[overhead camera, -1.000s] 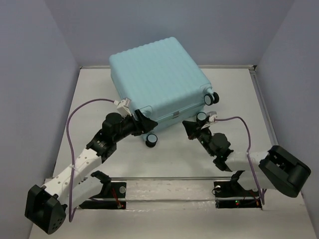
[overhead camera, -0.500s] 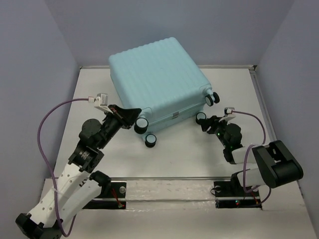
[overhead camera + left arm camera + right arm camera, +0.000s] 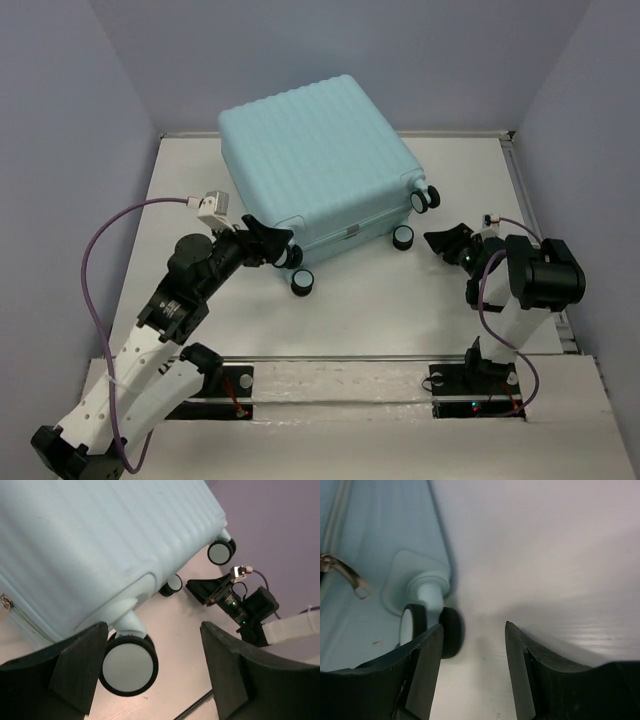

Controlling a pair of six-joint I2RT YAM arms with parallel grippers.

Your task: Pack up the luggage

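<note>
Luggage: one luggage [image 3: 315, 170], closed, lying flat on the table [image 3: 350, 315] at the far middle, with its wheels [image 3: 404, 237] turned toward the arms.
Left hand [image 3: 281, 245]: fingers spread wide and holding nothing, at the near left corner, with one of the wheels in the gap.
Right hand [image 3: 440, 243]: fingers parted and empty, low, just right of the wheeled end and apart from it.
Count: the top view shows four wheels.
Left wrist view: shows three wheels and the right hand beyond.
Right wrist view: shows one wheel and a metal zipper pull [image 3: 345, 575].

The right gripper [image 3: 436, 241] has backed rightward away from the luggage [image 3: 315, 160]; the left gripper [image 3: 270, 240] has eased slightly leftward.
</note>
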